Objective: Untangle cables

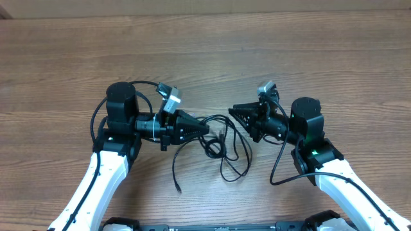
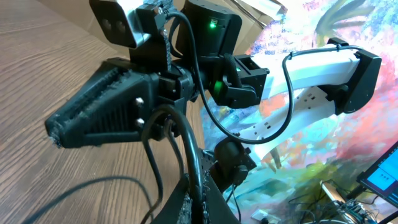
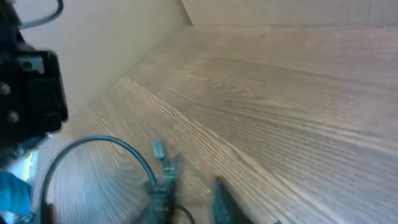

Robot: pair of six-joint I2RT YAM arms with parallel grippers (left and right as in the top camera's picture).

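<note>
Tangled cables (image 1: 213, 149) hang from left end effector (image 1: 203, 128) above the table.

Cables (image 3: 163, 179) blurred low in right wrist view, right gripper (image 1: 234, 111) fingers cropped at that edge, jaw gap unreadable, plugs (image 1: 178, 190) overhead too tiny

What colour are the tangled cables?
The cables are black, clearest in the overhead view.
</note>
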